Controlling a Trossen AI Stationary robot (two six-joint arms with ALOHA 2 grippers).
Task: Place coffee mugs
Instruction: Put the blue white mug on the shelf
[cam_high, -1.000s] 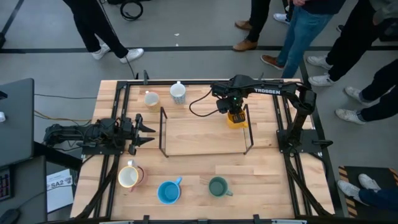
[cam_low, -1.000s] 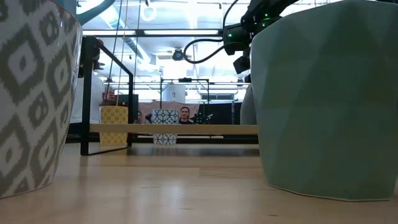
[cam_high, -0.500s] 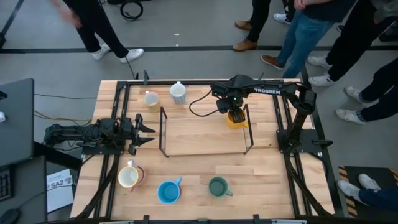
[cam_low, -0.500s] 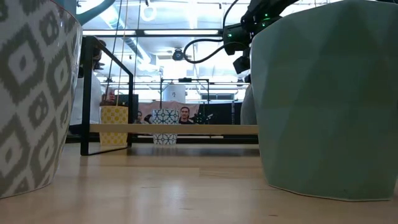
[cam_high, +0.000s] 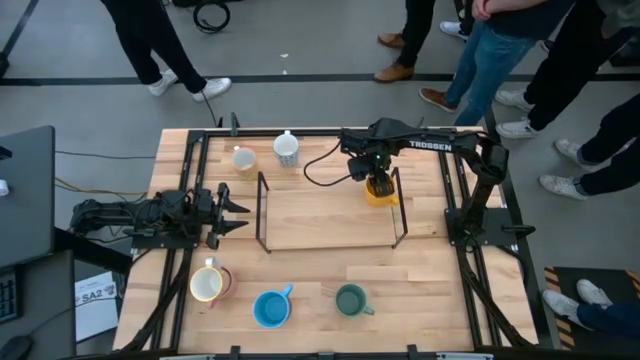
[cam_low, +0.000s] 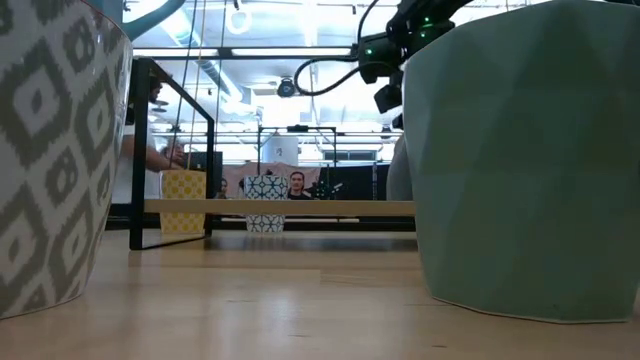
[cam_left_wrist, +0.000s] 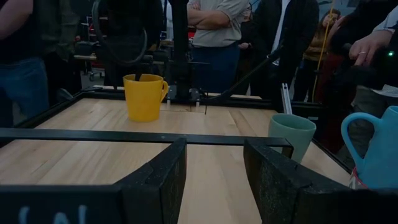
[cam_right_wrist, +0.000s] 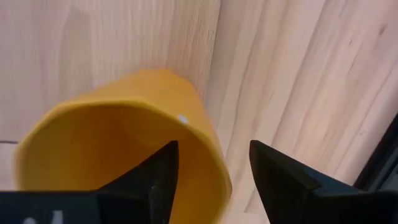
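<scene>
When viewed from above: right gripper (cam_high: 377, 184) directly over the orange mug (cam_high: 383, 196), by the far right corner of the black wire frame (cam_high: 262, 215). Left gripper (cam_high: 232, 212) raised at the frame's left side, spread wide, holding nothing. Cream-yellow mug (cam_high: 243, 160) and patterned white mug (cam_high: 286, 149) side by side near the far edge. White mug (cam_high: 206, 285), blue mug (cam_high: 270, 308) and dark green mug (cam_high: 350, 299) in a row along the near edge, well apart from both grippers.

At table height: dark green mug looming on the right, a patterned mug cut off on the left, right arm (cam_low: 392, 55) up above, people in the room behind.

Past the left wrist: fingers (cam_left_wrist: 155, 183) parted and empty, pointed across the table toward the orange mug, with the dark green and blue mugs off to one side.

Past the right wrist: jaws apart, straddling the orange mug's wall, one finger (cam_right_wrist: 163, 177) inside the cup, the other outside, with a gap on the outer side. No firm hold visible.
</scene>
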